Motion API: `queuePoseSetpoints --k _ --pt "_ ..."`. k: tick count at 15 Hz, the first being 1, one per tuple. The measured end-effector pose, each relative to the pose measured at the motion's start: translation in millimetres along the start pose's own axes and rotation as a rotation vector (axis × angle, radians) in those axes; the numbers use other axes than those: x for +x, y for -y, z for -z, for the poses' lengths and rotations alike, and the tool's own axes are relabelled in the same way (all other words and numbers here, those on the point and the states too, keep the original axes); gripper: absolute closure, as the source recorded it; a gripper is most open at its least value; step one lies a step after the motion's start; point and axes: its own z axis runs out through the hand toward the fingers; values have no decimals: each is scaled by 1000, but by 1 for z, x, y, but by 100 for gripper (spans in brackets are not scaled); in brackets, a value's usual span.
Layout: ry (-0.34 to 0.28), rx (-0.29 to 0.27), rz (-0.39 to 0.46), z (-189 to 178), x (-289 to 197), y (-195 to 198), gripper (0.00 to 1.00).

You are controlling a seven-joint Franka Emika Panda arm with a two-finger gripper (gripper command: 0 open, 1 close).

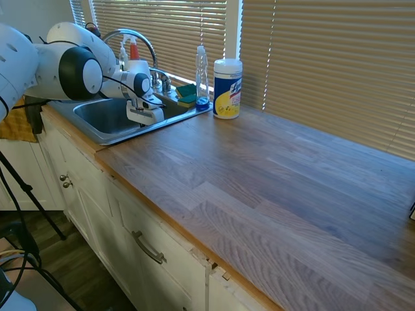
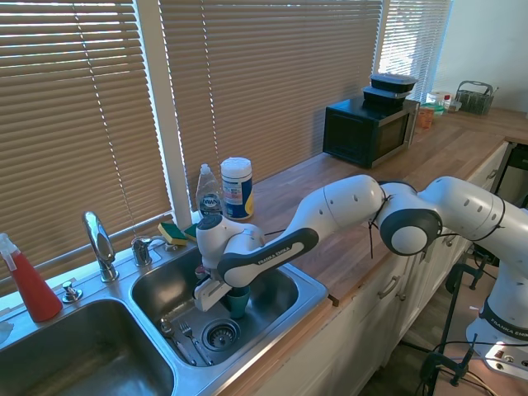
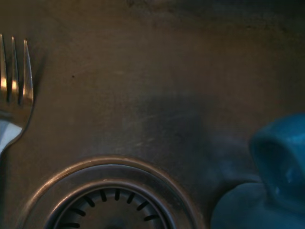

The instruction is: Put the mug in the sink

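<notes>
Gripper (image 2: 234, 299) clamped on mug (image 2: 238, 302), low in sink (image 2: 285, 318) basin at frame's lower centre, fork (image 3: 14, 90) near drain (image 2: 220, 334).

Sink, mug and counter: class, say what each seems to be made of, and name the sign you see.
Sink: stainless steel, by its shiny grey, reflective walls. Mug: glazed ceramic or plastic, smooth teal surface; the pictures cannot settle which. Counter: wood or wood-look laminate, with matte brown plank-like grain.
</notes>
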Motion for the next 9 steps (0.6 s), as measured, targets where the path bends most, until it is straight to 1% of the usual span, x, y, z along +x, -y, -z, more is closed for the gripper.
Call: queuePoseSetpoints --k 6,9 --pt "-4 14 -3 8 2 2 0" --pt "-11 33 -3 25 4 4 0"
